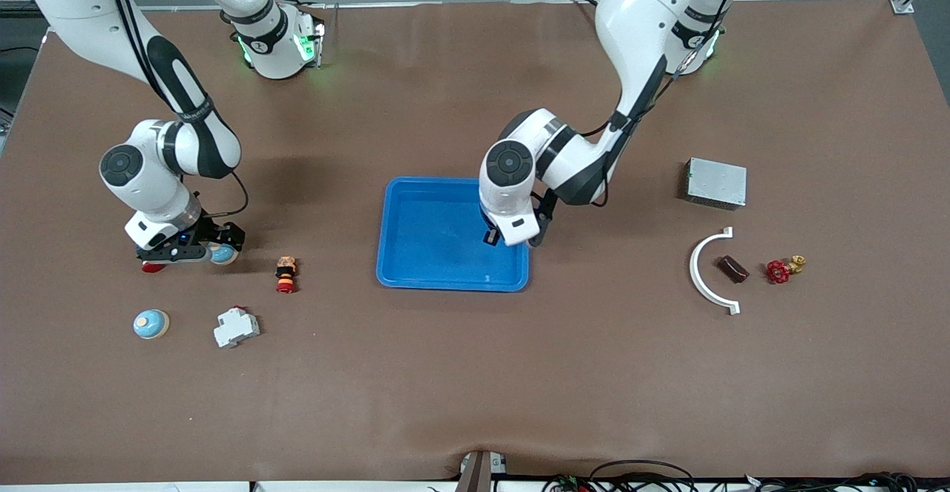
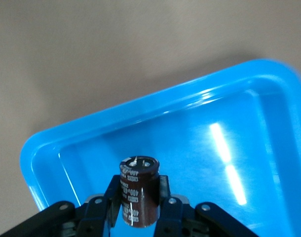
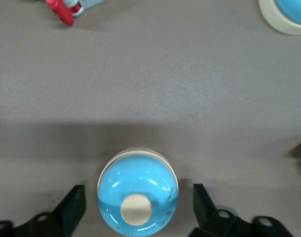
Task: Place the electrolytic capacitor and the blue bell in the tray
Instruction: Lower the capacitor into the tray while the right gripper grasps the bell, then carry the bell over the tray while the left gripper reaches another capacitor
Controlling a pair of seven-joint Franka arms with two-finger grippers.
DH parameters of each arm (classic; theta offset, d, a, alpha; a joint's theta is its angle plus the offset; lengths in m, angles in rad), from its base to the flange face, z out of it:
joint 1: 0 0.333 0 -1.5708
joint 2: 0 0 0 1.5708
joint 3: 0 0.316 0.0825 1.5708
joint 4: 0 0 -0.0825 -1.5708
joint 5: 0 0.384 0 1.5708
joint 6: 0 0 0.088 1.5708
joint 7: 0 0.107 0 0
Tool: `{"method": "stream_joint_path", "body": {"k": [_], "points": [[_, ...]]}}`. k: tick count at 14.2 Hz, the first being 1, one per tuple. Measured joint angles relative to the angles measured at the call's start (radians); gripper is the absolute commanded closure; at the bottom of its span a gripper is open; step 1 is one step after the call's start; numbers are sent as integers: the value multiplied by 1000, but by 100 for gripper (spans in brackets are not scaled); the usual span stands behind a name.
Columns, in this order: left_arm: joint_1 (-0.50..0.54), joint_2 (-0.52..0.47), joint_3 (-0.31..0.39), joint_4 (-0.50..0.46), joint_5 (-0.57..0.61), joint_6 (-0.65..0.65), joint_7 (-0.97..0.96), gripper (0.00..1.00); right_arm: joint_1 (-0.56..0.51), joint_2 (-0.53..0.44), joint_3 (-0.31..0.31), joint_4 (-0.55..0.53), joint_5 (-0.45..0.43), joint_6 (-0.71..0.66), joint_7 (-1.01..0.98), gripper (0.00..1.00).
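Left gripper (image 1: pixel 496 238) hangs over the blue tray (image 1: pixel 415 254), at the tray's edge toward the left arm's end. Its fingers are clamped on the electrolytic capacitor (image 2: pixel 139 190), a dark brown can with white print, held upright above the tray floor. In the front view the capacitor is nearly all hidden by the wrist; only a dark sliver shows. The left wrist view cuts off the finger bodies.

Right gripper (image 1: pixel 194 253) is low at the table toward the right arm's end, straddling a blue bell (image 3: pixel 137 191). Fingers (image 3: pixel 74 207) stand apart on either side of the dome with a gap on each side, not touching it. The bell sits on the mat, cream button on top; its lower rim is cropped in the right wrist view, and in the front view only a blue edge peeks out from under the gripper.

A second blue bell (image 1: pixel 151 323) lies nearer the camera. Beside it a white circuit breaker (image 1: pixel 236 326), and a small red, orange and black part (image 1: pixel 286 274), hard to identify.

Toward the left arm's end: grey metal box (image 1: pixel 715 182), white curved bracket (image 1: pixel 705 273), dark brown block (image 1: pixel 732 269), red valve handle (image 1: pixel 778 271).
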Motion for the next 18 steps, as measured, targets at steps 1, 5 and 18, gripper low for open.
{"method": "stream_joint_path", "body": {"k": [1,5,18], "points": [[-5,10,0,0,0,0,-11,45,0,4,2,0,0,1,-15,100],[-4,19,6,4,0,0,-43,0,0,2,7,1,1,-1,-40,100],[148,-212,88,52,90,-178,200,0,419,-244,153,145,85,-437,775,100]]}}
